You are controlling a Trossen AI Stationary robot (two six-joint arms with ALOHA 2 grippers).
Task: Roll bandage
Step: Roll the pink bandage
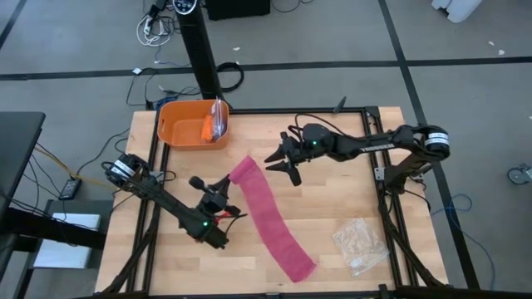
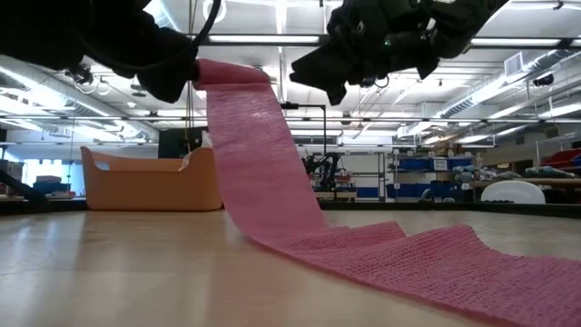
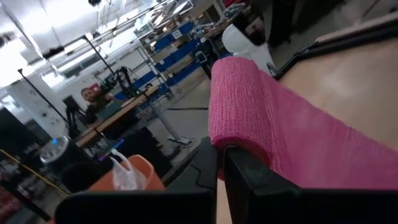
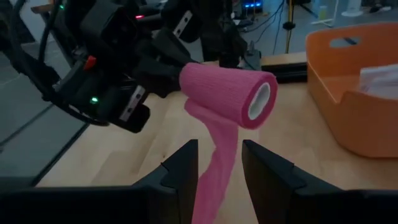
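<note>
The magenta-pink bandage (image 1: 270, 220) lies as a long band slanting across the table's middle. Its far end is wound into a small roll (image 4: 227, 93) with a hollow core, held up in the air. My left gripper (image 1: 231, 181) is shut on that roll. From the roll the strip (image 2: 263, 163) slopes down to the table, where the rest lies in ripples. My right gripper (image 4: 217, 163) stands open just to the right of the roll, level with it, its fingers pointing at the roll's open core and touching nothing. My left gripper pinches the roll's left end (image 4: 186, 78) between its two fingers (image 3: 249, 174). The fingers come in level from the table's left and lie along the roll's axis. The roll hangs clear of the table, lying level; the strip below it trails down onto the wood.
An orange tub (image 1: 170, 133) with things inside stands at the far left of the table. A clear crinkled plastic bag (image 1: 359, 242) lies near the right front corner. Bare wood shows on both sides of the band.
</note>
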